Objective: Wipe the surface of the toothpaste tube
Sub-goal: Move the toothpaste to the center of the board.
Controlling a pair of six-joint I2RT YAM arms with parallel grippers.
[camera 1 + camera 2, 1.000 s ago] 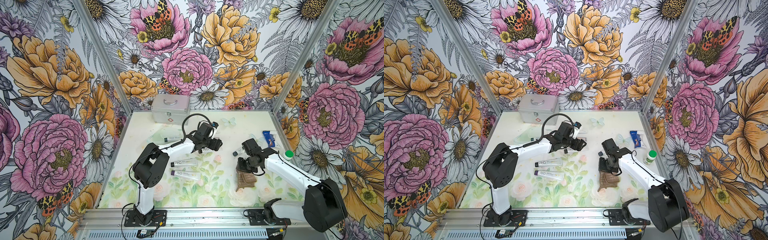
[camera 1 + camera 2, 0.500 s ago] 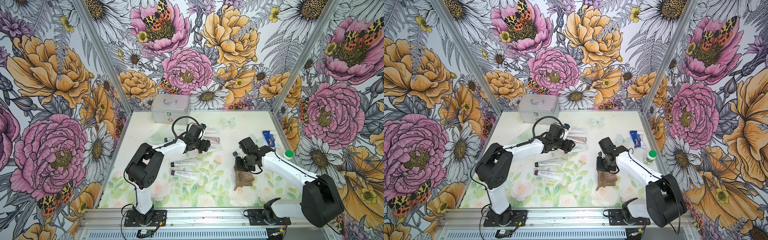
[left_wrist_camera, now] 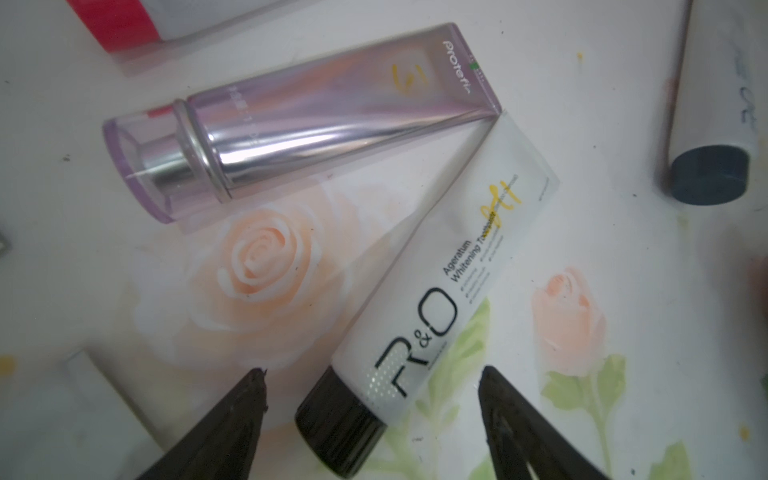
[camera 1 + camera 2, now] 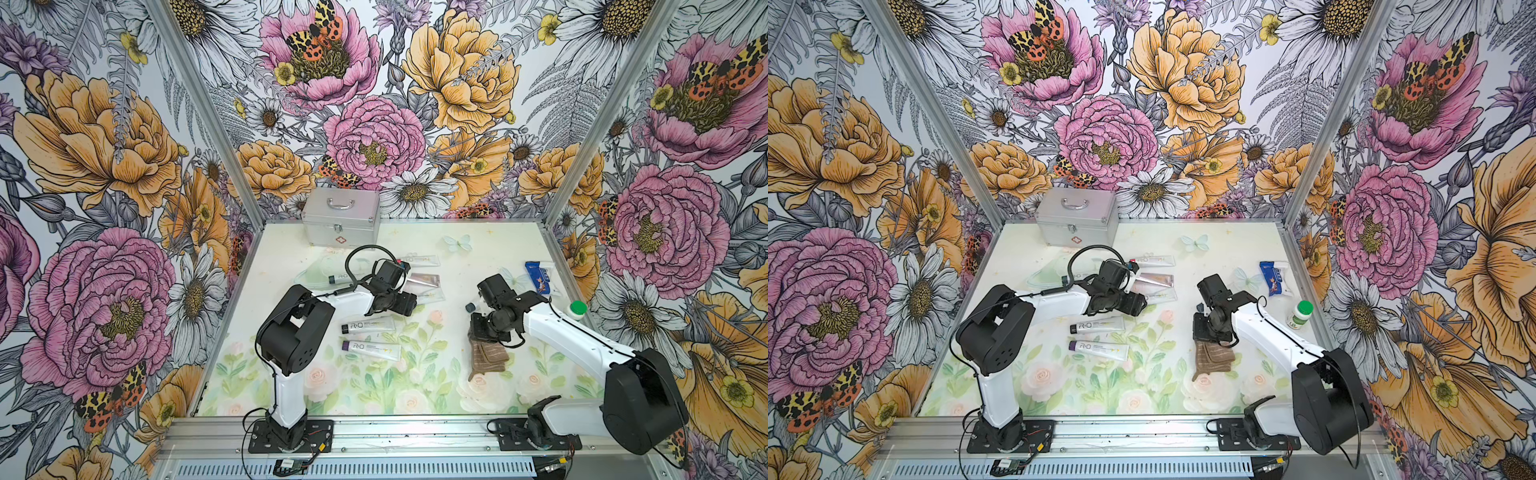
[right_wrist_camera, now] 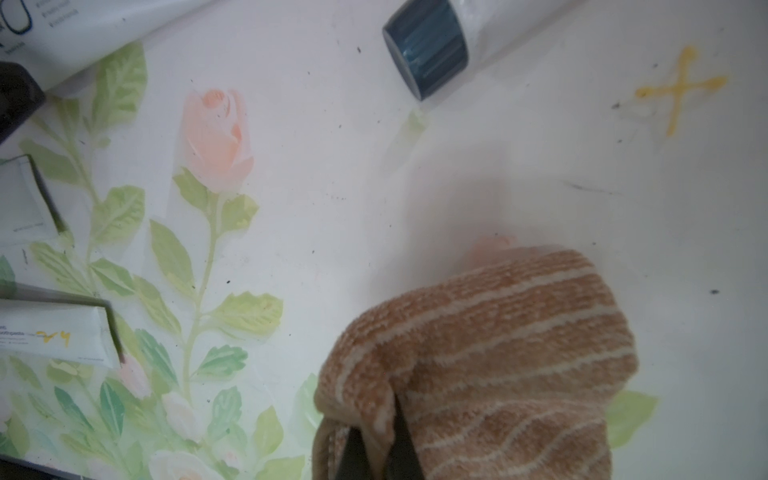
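two jobs are split between the arms: the left fingers are spread wide either side of the black-capped end of the white toothpaste tube, which lies flat on the worktop, its tail just beside a metallic pink tube. they look lined up to grip and steady it. the right fingers are pressed together, pinching a fold of the brown striped cloth, the likely wiper. the silver case at the back is closed, so its contents cannot be told.
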